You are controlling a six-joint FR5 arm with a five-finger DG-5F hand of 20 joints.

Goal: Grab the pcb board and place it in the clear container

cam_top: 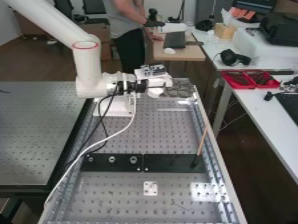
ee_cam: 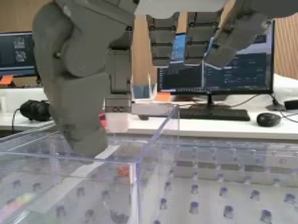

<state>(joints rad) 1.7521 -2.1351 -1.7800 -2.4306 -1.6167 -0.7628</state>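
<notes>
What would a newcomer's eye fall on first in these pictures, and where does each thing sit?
Probably the thick white arm, slanting in from the high view's upper left, with the dark grey robot hand at its end. Next might come the two red trays on the white table to the right. In the wrist view, the clear container stands out close by the robot hand.
</notes>
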